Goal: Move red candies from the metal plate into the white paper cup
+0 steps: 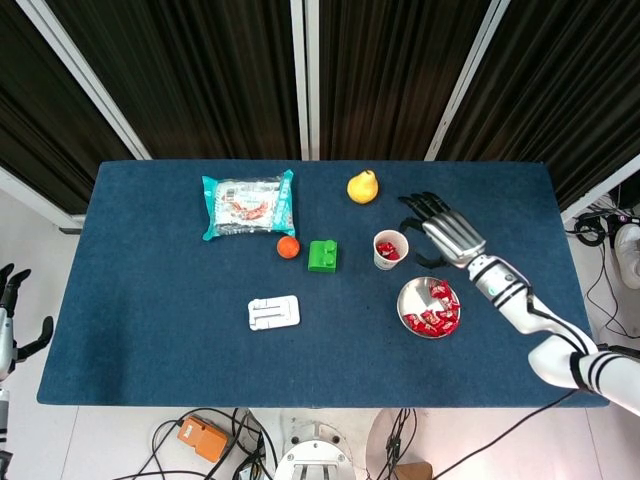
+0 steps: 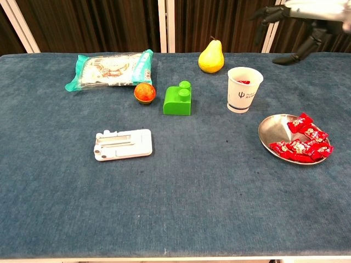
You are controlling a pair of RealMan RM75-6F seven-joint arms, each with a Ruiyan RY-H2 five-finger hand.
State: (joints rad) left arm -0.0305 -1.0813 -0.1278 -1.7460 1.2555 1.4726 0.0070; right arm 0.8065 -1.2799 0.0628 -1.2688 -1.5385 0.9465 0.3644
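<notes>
Right hand [image 1: 446,226] hangs empty, fingers spread, beside the cup [image 1: 389,249], candy inside; next it must reach the plate [image 1: 412,298] for another.
</notes>
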